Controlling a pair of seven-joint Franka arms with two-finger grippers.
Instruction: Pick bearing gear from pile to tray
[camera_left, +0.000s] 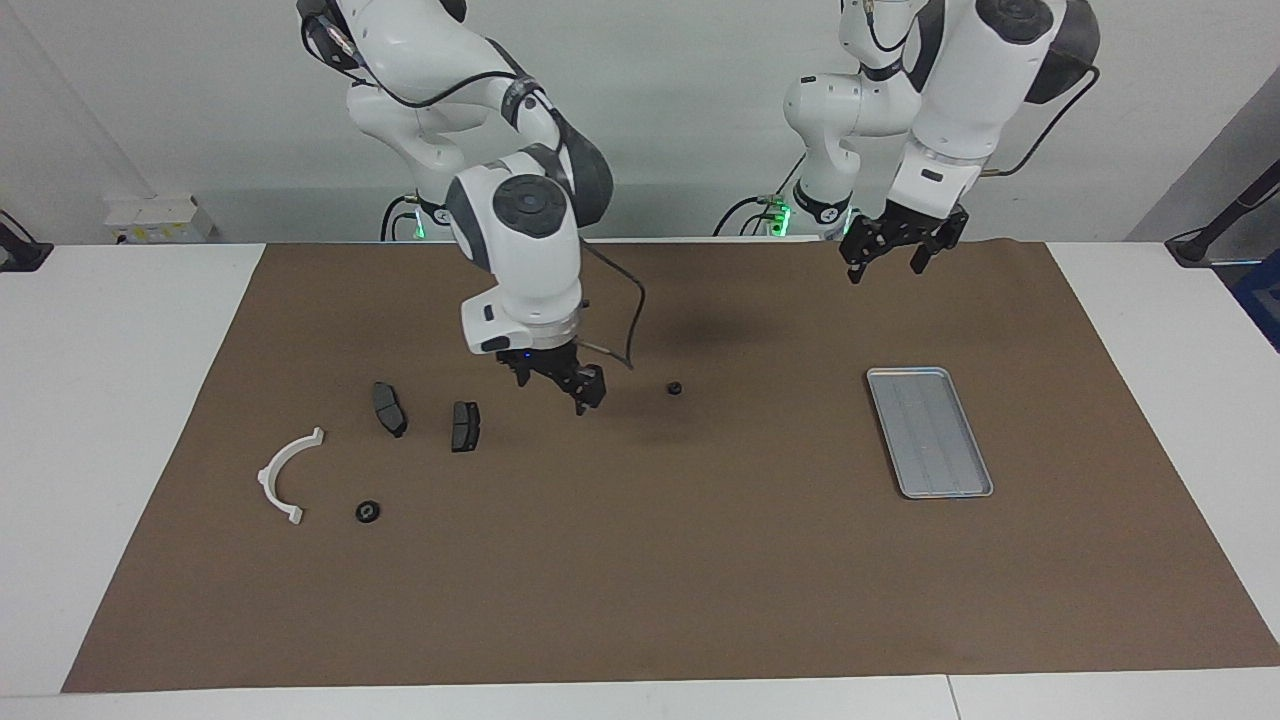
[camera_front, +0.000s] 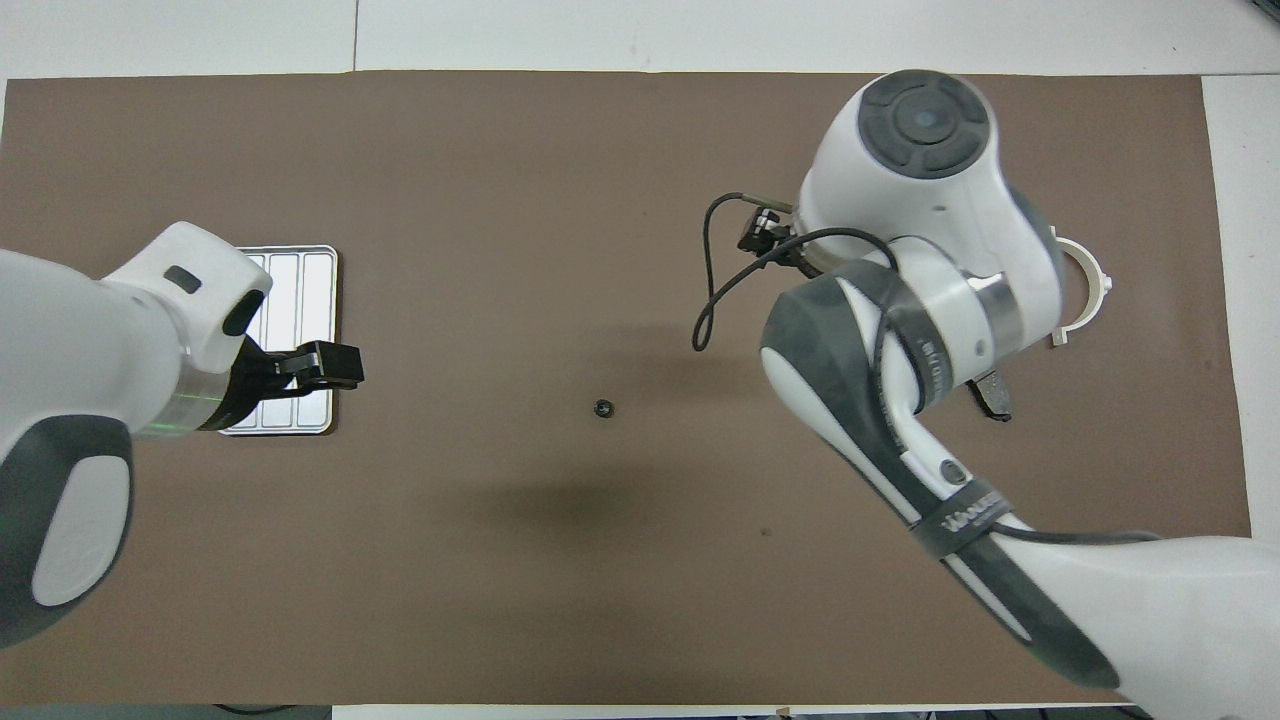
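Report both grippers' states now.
Left gripper: open, empty, raised over the tray's inner edge.
Right gripper: open, empty, over the mat beside the brake pads.

**Even overhead light, soft shadows**

The room is bright and evenly lit from above. My right arm (camera_left: 520, 250) throws a soft, blurred shadow on the brown mat (camera_left: 640, 560) beside my right gripper (camera_left: 560, 385); in the overhead view a second diffuse patch lies on it. The tray (camera_left: 930, 430) shows a mild sheen, no hard glare. My arms look swollen at the overhead view's edges.
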